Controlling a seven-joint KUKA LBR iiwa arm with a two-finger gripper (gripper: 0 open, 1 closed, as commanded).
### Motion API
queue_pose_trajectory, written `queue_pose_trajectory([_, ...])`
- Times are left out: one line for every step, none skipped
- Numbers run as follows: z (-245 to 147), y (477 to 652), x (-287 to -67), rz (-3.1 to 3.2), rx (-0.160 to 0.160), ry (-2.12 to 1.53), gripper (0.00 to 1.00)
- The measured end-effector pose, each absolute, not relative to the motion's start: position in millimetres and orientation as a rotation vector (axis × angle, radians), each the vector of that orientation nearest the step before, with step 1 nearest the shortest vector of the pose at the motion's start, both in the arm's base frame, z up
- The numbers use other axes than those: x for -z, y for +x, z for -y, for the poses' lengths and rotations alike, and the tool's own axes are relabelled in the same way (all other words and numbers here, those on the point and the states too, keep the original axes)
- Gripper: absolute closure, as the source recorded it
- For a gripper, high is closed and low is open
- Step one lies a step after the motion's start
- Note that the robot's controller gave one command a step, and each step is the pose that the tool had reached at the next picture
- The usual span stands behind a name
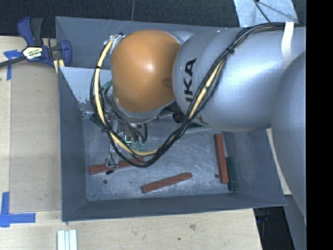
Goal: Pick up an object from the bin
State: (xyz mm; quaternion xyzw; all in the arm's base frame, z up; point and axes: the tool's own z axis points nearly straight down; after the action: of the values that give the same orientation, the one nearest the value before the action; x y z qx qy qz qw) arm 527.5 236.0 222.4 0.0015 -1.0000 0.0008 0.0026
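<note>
- Three reddish-brown sticks [166,182] lie on the bin [73,155] floor — none lifted.
- My gripper [111,161] sits low by the left stick [99,169]; clenched or released, cannot tell.

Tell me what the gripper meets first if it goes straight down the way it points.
Most likely the reddish-brown stick lying at the left of the bin, just under the gripper; depth is unclear, so it may already touch.
</note>
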Motion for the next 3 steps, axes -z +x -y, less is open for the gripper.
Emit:
queue_pose_trajectory([-210.1,509.7,-123.7,3.135,-0.005,0.005,0.0])
queue_pose_trajectory([-206.6,540.2,-69.9,3.142,0.001,0.049,0.0])
queue_pose_trajectory([-207.1,541.1,-71.1,3.144,0.003,0.047,1.0])
